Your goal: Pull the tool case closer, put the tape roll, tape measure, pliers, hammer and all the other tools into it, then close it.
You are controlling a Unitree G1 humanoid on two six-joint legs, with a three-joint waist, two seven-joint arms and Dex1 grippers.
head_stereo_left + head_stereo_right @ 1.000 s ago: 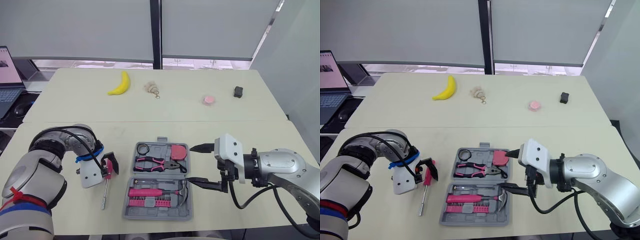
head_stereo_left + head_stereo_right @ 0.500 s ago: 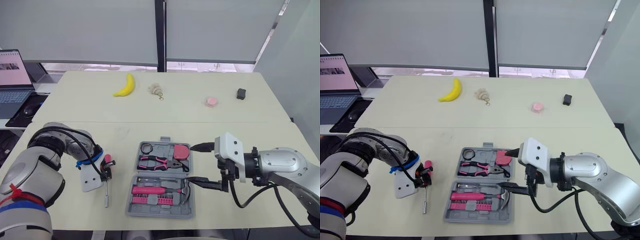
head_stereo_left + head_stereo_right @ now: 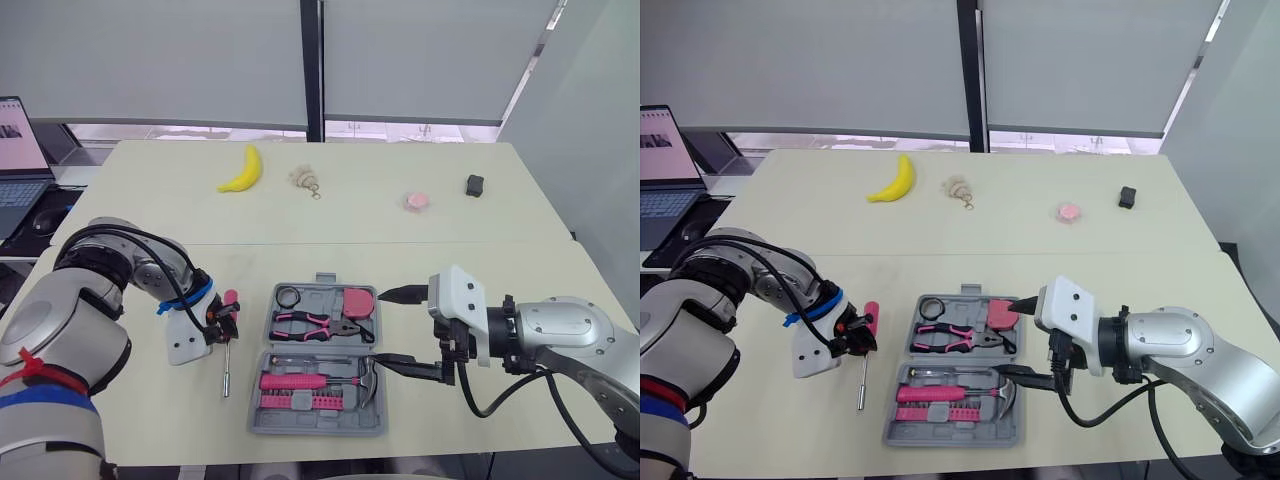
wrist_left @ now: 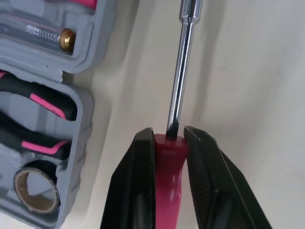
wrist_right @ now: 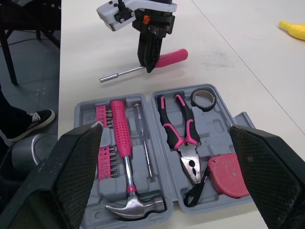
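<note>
Left gripper is clamped on the pink handle of the nut driver. Both black fingers are pressed flat against the handle, right where the metal shaft comes out. The driver sits just left of the tool case, not touching it, with the shaft tip pointing back toward the robot. I can't tell if it's resting on the table or just off it.

The case lies open and flat near the front edge of the table. The far half holds the tape roll, pliers and tape measure. The near half has the hammer plus a row of bits.

Right gripper is at the case's right edge with its fingers spread wide — holding nothing, one tip by the tape measure and the other by the hammer head.
</note>
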